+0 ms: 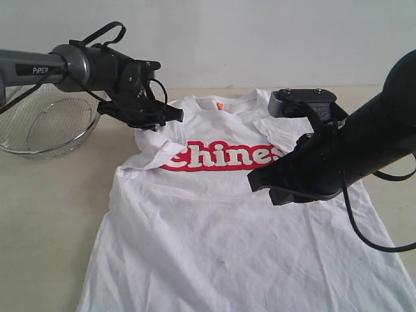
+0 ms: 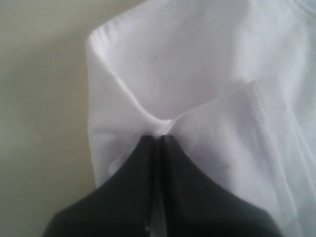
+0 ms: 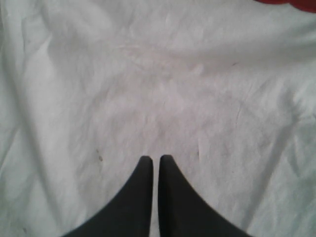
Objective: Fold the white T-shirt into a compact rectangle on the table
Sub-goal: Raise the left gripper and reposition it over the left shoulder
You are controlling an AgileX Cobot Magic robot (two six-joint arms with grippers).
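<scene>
The white T-shirt (image 1: 214,221) lies front up on the table (image 1: 52,214), red "Chines" lettering (image 1: 224,157) across the chest and an orange neck tag (image 1: 220,105) at the collar. My left gripper (image 1: 174,117) is shut on the shirt's left sleeve (image 1: 159,144), which is lifted and folded in toward the chest. In the left wrist view the white cloth (image 2: 163,94) bunches at the closed tips (image 2: 159,136). My right gripper (image 1: 255,182) hovers over the shirt's right chest, shut, with nothing between its fingers (image 3: 156,159). Creased white fabric (image 3: 158,89) and a bit of the red lettering lie beyond them.
A silver wire-mesh bowl (image 1: 49,127) stands at the far left of the table, behind the left arm. Bare tabletop stretches left of the shirt. The right arm's black body and cable (image 1: 370,143) hang over the shirt's right side.
</scene>
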